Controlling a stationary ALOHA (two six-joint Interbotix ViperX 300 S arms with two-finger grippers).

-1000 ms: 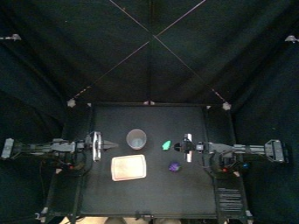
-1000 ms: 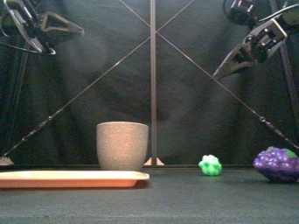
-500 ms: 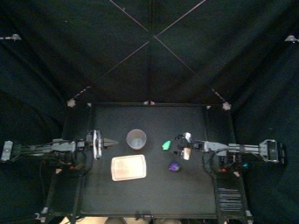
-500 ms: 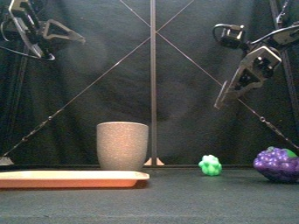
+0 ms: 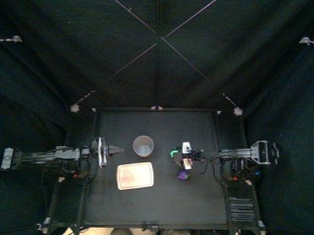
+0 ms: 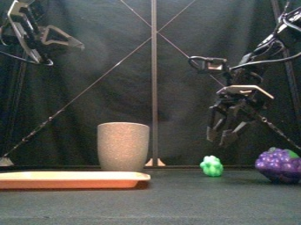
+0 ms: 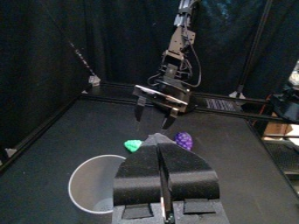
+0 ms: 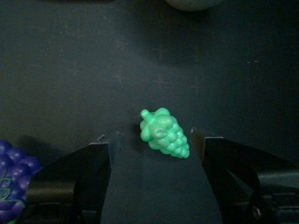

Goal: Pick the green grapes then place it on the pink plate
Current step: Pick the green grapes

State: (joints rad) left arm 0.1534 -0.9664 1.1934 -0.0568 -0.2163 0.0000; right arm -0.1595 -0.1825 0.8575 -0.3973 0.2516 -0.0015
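While the right gripper (image 6: 226, 130) hung with its jaws apart and nothing between them, it stood almost directly above the small bunch of green toy grapes (image 8: 163, 133), clear of it and not touching. By the right wrist view, the bunch lay on the table in the gap between the two jaws. The coming move was therefore judged to turn on a straight descent, with little sideways correction. The long axis of the bunch ran at a slant to the line joining the jaws, its broad end away from the wrist and its narrow end nearer it. A closing grip would probably meet the flanks obliquely, so a slight turn of the wrist might be warranted.

The right arm was plainly the nearer one. The left gripper (image 7: 163, 150), jaws pressed together and empty, was held high on the left of the tall grey speckled cup (image 6: 122, 145), well apart from the fruit.

The green grapes lay to the right of that cup, near it but not touching. A bunch of purple toy grapes (image 6: 280, 163) lay farther right of the cup and nearer the table's front, apart from the green bunch. The flat pink tray (image 6: 70, 179) lay in front of the cup and slightly to its left, with nothing on it.

No brand, label or writing could be read on any item.
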